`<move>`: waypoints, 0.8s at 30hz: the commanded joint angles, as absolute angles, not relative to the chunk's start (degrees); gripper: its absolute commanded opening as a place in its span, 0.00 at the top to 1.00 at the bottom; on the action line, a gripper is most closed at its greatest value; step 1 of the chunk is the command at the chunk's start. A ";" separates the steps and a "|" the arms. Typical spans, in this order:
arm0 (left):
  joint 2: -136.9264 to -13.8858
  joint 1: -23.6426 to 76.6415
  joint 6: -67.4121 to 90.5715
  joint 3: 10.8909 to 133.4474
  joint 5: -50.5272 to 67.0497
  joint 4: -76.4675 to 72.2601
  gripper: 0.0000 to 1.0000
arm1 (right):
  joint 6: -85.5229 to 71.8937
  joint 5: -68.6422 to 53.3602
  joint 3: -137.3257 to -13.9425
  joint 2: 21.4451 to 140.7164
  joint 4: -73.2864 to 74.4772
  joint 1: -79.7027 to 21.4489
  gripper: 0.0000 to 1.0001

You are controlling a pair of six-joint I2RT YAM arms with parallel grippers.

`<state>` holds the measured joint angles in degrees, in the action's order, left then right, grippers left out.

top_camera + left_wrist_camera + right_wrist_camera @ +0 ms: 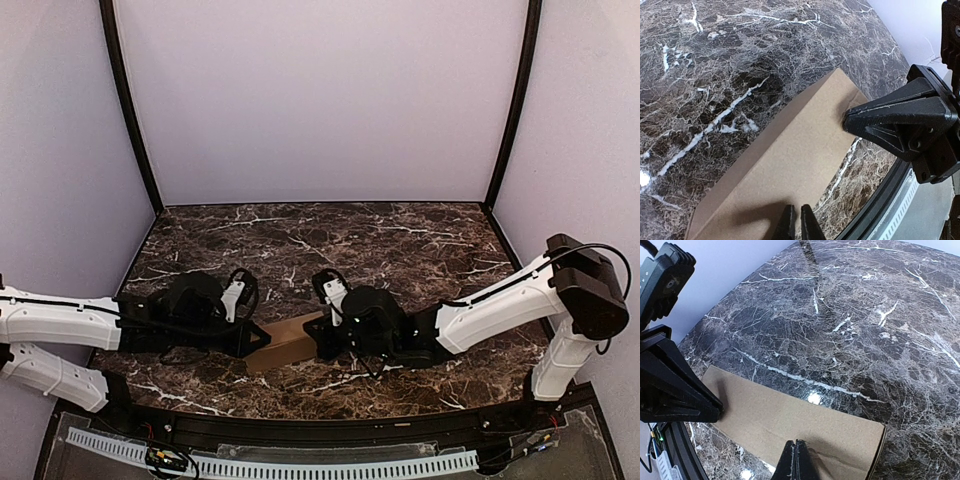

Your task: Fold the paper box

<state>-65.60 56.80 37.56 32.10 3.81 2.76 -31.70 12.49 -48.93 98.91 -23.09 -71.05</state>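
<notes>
The step in hand looks like pressing the box [288, 342] into shape from both ends. To do it well, the left tip should bear straight down on the panel at the 8 o'clock end, so the thin cardboard does not skate on the polished bench [400, 240]. The right tip should match that pressure at the 2 o'clock end, since an uneven push would likely skew the creases or swing the box round. The box lies at about 6 o'clock on the bench, close to the near edge and between the two arms, with its long axis running from 8 to 2 o'clock. It reads as a low, elongated carton with one long crease showing. Whether its end flaps are tucked cannot be told. The left end effector [796, 225] is clenched, with only a sliver between its fingers. Its tips rest on the top panel near the left end and grasp nothing. The right end effector [797, 460] is fully clenched too. Its tips rest on the same panel near the right end, and it holds nothing either.
</notes>
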 commanded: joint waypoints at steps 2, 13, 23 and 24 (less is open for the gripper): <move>-67.15 56.95 38.80 27.07 3.33 5.59 0.95 | -31.37 11.70 -46.97 99.54 -15.79 -71.76 1.00; -61.96 56.94 35.39 32.19 0.67 10.68 0.86 | -28.79 10.67 -48.69 93.73 -14.22 -72.04 1.00; -60.43 56.89 30.52 40.29 -4.67 16.12 0.80 | -29.70 11.07 -44.33 86.56 -13.23 -74.91 1.00; -60.54 56.92 29.58 41.58 -5.06 16.59 0.80 | -30.97 11.17 -43.48 86.31 -13.49 -75.19 1.00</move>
